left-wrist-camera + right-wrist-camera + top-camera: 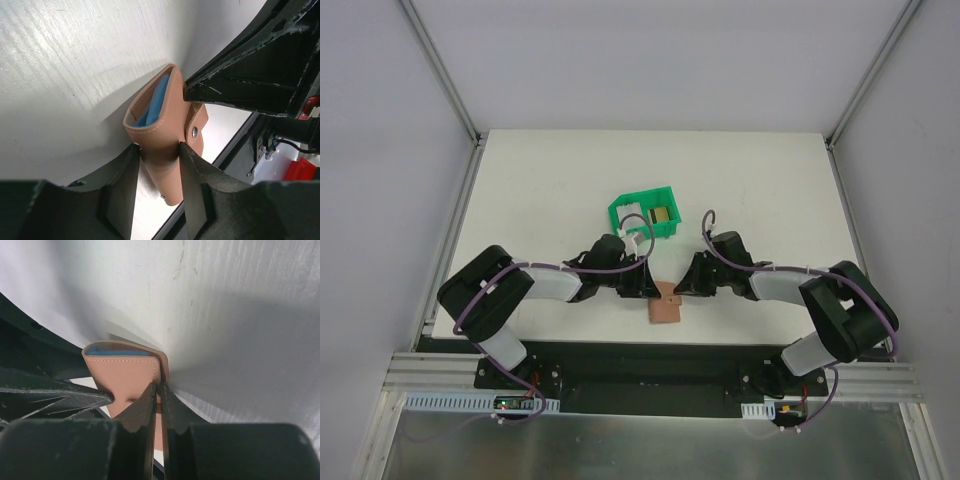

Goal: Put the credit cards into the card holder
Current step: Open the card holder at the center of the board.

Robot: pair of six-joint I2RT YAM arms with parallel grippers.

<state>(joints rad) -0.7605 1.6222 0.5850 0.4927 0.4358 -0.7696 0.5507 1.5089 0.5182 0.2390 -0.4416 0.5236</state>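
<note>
The tan-brown leather bifold card holder (pixel 665 308) is held broad face up near the middle of the near edge of the white desk (pixel 550 180), with its mouth parted. The left fingers (pixel 125 185) are closed against its two outer faces. The right fingers (pixel 142 412) are all but shut, with the thin rim of one leaf pinched between them. The white-grey card (pixel 630 210) and the gold-olive card (pixel 662 215) lie in the green plastic bin (pixel 620 222), just behind the holder. Whether the blue inside the mouth is a card or lining cannot be told. If the pinch on the rim is slackened, the leaf may spring shut. If the left grip is tightened, the pockets may be squeezed flat. As no fingers are free to fetch a card, a release is required, and the holder may then shift.
</note>
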